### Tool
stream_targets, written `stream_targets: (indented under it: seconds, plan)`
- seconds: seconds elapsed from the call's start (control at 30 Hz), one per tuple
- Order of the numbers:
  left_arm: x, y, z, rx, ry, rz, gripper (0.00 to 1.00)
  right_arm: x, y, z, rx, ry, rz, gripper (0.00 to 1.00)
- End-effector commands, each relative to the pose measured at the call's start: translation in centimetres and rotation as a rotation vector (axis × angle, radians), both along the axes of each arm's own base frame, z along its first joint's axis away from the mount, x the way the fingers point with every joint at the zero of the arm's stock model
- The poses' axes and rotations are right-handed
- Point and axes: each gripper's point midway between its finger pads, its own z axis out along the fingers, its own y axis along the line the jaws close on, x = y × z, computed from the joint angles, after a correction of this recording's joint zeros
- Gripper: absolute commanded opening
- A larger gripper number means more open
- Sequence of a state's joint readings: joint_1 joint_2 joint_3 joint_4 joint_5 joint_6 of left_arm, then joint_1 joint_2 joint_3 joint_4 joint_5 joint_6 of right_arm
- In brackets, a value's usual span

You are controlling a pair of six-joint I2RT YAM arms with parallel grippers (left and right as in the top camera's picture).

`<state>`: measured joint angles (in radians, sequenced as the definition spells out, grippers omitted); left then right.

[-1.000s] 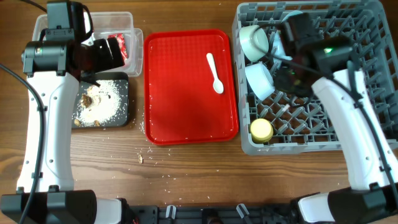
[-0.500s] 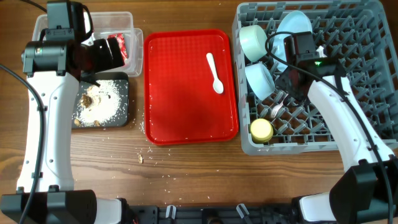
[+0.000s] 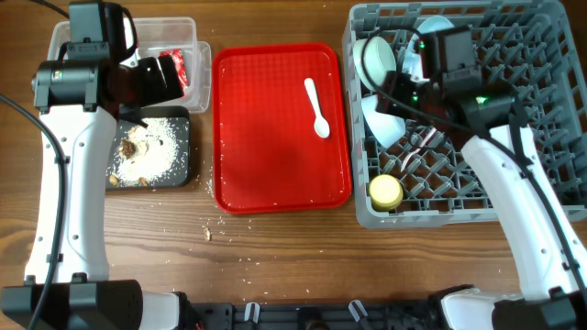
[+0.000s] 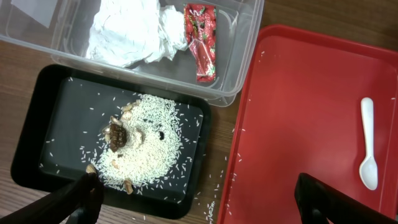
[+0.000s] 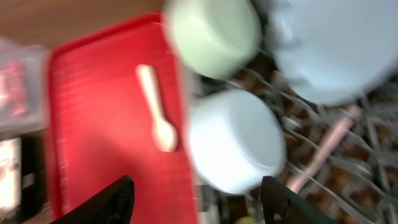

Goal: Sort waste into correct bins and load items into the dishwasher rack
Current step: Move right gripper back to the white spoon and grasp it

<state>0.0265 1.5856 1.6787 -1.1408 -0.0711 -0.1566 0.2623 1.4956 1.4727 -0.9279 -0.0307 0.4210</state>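
White plastic spoon not yet racked, lies far-right on red tray; right gripper spread empty over dishwasher rack, left gripper likewise empty, so next: right reaches left, pinches spoon handle

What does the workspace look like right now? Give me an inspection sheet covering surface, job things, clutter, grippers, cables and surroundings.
Surface: wooden table, bare apart from the items below.
Job's things: napkin and red wrapper in the clear tub; food scraps in the black tray; spoon on the red tray; two bowls, plate and yellow cup in the rack.
Clutter: pale crumbs scattered on the table in front of the red tray.
Grippers: left gripper open, empty; right gripper open, empty, above a bowl.
Cables: black cables run along both arms.
Surroundings: nothing seen.
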Motion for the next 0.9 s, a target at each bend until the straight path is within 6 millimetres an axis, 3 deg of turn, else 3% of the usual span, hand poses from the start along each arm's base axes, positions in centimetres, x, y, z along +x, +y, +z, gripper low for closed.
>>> stream_targets:
  seconds: [0.0, 0.13, 0.23, 0.37, 0.6, 0.87]
  plan:
    - [0.2, 0.3, 0.4, 0.002, -0.013, 0.019, 1.0, 0.0, 3.9, 2.0, 0.026, -0.046, 0.14, 0.66]
    - [0.2, 0.3, 0.4, 0.002, -0.013, 0.019, 1.0, 1.1, 8.1, 0.6, 0.025, -0.044, 0.227, 0.62]
    - [0.2, 0.3, 0.4, 0.002, -0.013, 0.019, 1.0, 2.4, 11.3, -2.0, 0.014, -0.024, 0.287, 0.62]
    - [0.2, 0.3, 0.4, 0.002, -0.013, 0.019, 1.0, 3.9, 13.5, -6.1, -0.03, 0.002, 0.325, 0.61]
    - [0.2, 0.3, 0.4, 0.002, -0.013, 0.019, 1.0, 4.6, 14.8, -13.9, -0.138, 0.106, 0.359, 0.6]
    - [0.2, 0.3, 0.4, 0.002, -0.013, 0.019, 1.0, 5.1, 14.2, -17.5, -0.226, 0.137, 0.328, 0.6]
